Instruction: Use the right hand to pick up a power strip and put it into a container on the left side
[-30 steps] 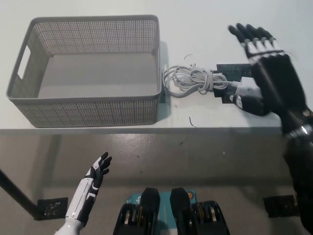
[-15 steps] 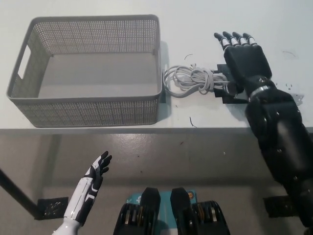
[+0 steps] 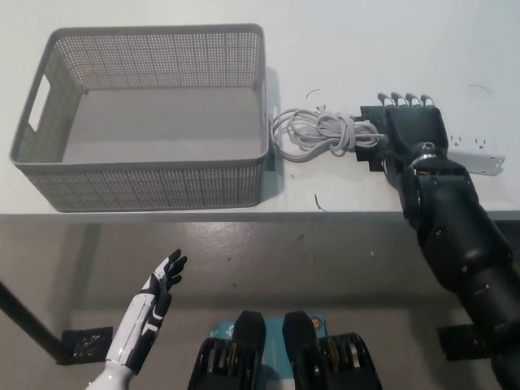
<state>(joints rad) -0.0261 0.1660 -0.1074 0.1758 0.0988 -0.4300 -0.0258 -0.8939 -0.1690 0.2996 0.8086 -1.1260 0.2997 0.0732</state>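
Note:
The power strip [image 3: 478, 162] lies on the white table right of the basket; only its white end with sockets shows, sticking out to the right from under my black right hand [image 3: 413, 130]. The hand is still moving, open and palm down, above the strip's cable-end half. The strip's white cable [image 3: 315, 130] lies coiled between the hand and the basket. A grey mesh basket [image 3: 154, 34] stands on the left, nothing in it. My white left hand [image 3: 153, 302] hangs open below the table's front edge at the lower left.
The table's front edge [image 3: 244, 214] runs across the middle of the picture, with floor below it. A dark patch [image 3: 370, 112] shows on the table under the strip. The basket's right wall sits close to the coiled cable.
My right hand has come down and back from the far side of the strip and is now above it, still moving and open. The strip's white end has come into sight at the right. Basket and left hand are unmoved.

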